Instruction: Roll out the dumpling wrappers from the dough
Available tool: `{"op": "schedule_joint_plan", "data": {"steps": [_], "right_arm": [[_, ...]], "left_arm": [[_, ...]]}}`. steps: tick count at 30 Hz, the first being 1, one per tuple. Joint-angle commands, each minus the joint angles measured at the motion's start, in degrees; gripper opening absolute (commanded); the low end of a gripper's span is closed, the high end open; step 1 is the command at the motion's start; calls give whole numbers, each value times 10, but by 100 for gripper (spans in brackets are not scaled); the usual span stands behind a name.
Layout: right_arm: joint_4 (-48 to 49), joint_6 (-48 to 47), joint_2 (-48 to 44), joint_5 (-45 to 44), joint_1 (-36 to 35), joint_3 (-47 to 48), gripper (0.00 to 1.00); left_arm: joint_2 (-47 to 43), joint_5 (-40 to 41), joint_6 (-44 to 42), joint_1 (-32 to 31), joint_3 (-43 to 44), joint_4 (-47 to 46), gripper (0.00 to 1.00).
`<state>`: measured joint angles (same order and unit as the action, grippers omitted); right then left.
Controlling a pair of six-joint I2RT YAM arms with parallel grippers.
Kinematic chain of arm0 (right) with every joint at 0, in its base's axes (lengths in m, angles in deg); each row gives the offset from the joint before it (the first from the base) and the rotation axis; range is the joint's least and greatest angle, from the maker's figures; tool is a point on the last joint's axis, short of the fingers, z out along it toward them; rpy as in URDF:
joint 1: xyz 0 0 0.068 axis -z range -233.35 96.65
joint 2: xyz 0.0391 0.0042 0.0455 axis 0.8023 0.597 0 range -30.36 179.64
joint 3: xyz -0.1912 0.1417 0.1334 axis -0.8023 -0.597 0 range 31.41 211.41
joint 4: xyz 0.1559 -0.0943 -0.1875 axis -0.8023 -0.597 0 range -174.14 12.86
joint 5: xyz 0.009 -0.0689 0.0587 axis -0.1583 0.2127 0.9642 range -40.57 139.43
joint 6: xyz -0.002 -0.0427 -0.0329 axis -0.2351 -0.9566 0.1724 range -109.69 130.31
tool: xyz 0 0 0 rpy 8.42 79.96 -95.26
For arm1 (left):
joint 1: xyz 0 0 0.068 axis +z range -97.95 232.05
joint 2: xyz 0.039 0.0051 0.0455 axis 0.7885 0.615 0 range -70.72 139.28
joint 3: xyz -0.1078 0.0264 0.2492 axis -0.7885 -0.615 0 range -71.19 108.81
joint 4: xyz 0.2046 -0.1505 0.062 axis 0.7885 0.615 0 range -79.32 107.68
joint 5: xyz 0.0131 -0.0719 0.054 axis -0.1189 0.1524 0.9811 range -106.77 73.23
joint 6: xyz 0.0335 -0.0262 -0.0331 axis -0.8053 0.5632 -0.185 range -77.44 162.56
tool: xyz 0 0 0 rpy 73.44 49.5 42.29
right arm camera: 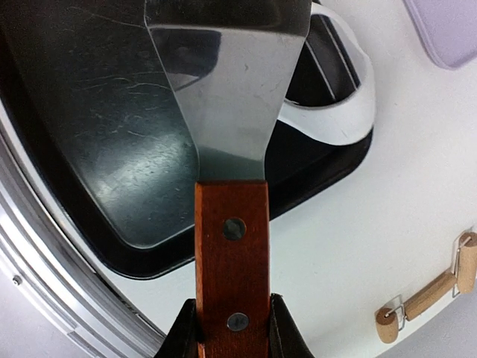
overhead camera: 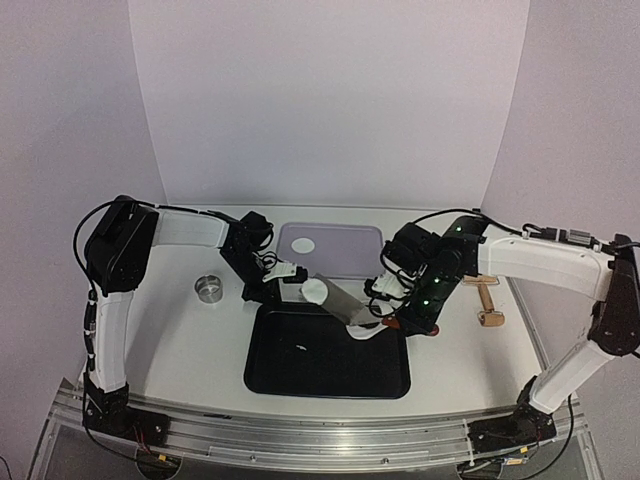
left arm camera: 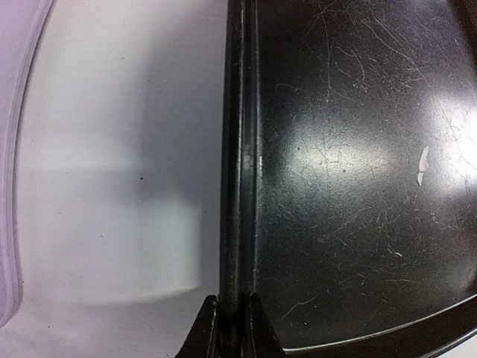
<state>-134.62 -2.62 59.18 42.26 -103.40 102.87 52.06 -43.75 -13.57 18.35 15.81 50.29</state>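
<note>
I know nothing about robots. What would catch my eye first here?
The right gripper holds a wooden-handled spatula over the black tray in the middle of the table, and a small white dough disc seems to sit on its blade tip. The left gripper pinches the tray's far left rim. Behind the tray, a purple mat carries a second dough disc.
</note>
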Motion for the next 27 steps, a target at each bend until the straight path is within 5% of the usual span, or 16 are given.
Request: {"op": "schedule_joint_plan", "data": {"steps": [1, 11, 27], "right_arm": [[2, -7, -2, -22, 43, 35, 0], [-3, -38, 82, -63, 116, 133, 0], [-43, -74, 287, -185, 157, 347, 0]], "left_arm": [[-12, 20, 22, -1, 0, -12, 0], [-16, 17, 19, -1, -5, -11, 0], [-29, 20, 21, -1, -5, -21, 23]]}}
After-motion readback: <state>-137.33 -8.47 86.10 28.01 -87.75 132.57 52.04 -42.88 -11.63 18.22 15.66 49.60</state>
